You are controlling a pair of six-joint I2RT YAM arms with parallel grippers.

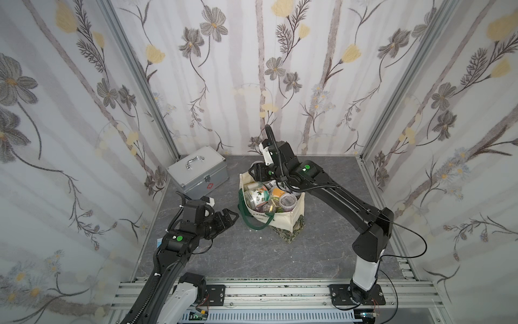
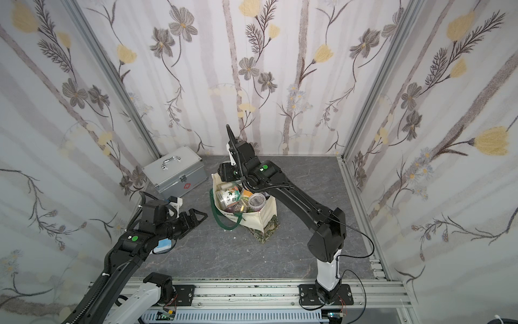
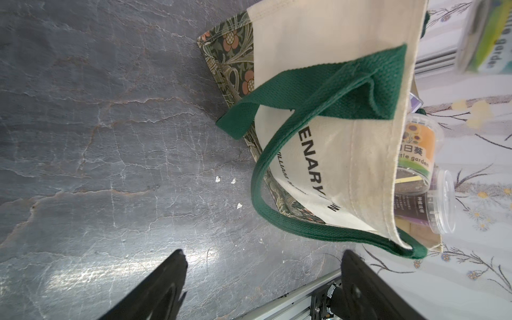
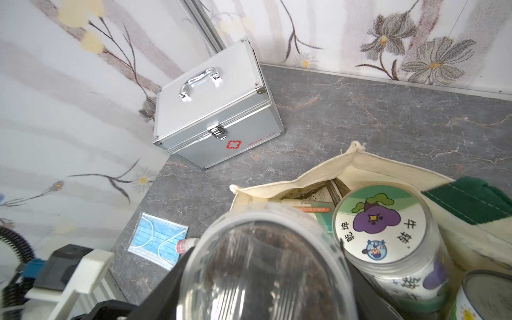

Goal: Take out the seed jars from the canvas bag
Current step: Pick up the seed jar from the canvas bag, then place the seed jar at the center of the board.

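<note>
Seed jars (image 1: 269, 197) fill canvas bag (image 1: 297, 209), mid worktop (image 1: 322, 246). Right gripper (image 4: 267, 255) pinches clear jar (image 4: 257, 279) at bag mouth. Next, likely: lift straight up. Left gripper (image 1: 230, 217) wide, empty.

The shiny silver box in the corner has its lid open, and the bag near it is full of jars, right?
Not quite. The silver box has its lid shut, lying flat with the front latch down, as the right wrist view shows. The rest is right: it sits in the corner, and the canvas bag near it is full of seed jars.
</note>
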